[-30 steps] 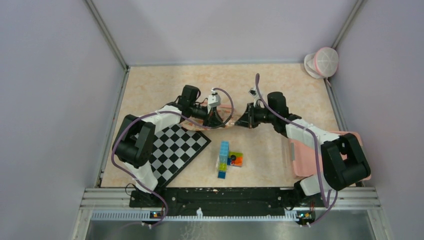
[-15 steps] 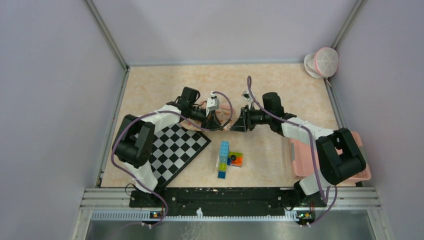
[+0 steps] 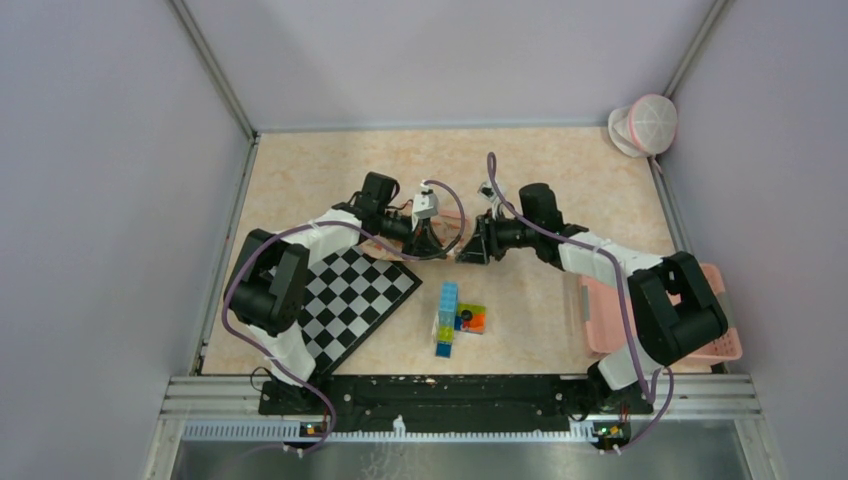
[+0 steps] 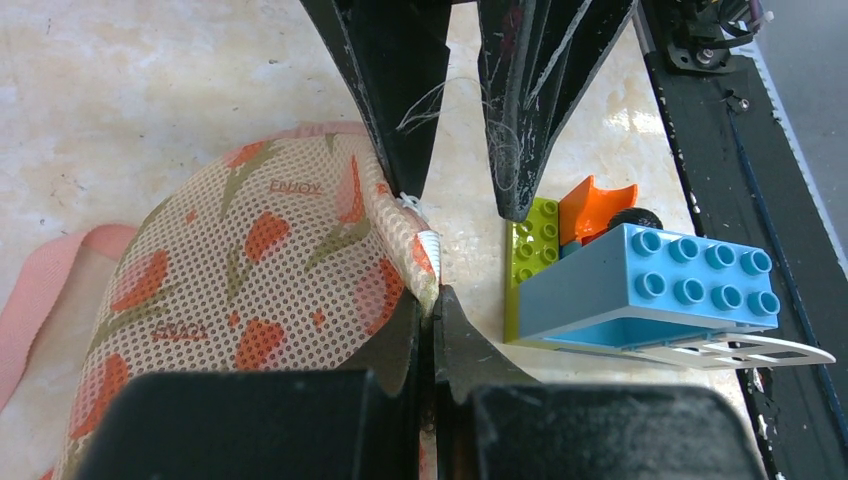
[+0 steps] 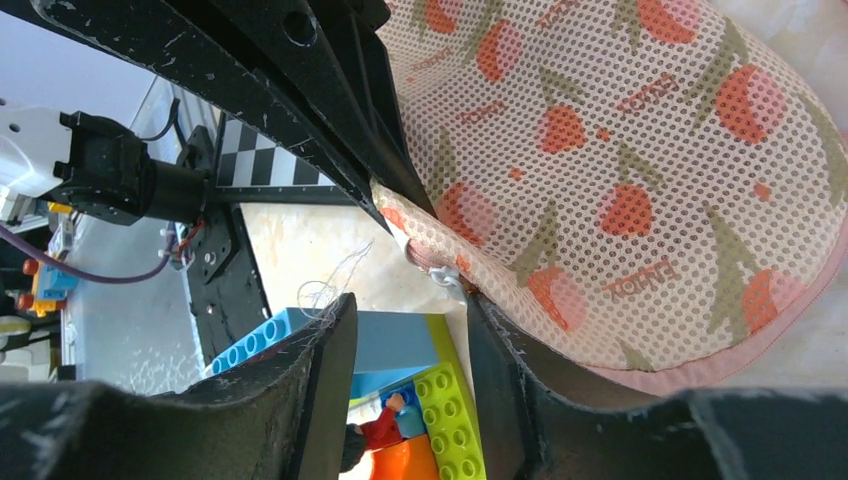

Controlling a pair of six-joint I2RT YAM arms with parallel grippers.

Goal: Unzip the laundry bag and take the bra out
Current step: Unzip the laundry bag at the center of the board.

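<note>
Counter [image 3: 330,170]: carries everything below.

Bag [image 4: 250,260]: printed mesh, domed, lying on the counter between the two tools. Judged light, soft and limp, so it will drag unless pinned.

Left tool [image 4: 432,315]: pinched tight on the bag's seam, right at its tips.

Right tool [image 5: 405,330]: jaws parted, holding nothing, with the bag's edge just ahead of its tips.

Zip pull [image 5: 447,278]: small tab on the seam, just before the right tool's gap. Best hold for opening, but probably slick and easily missed.

Bra: not visible, presumably inside the bag.
</note>
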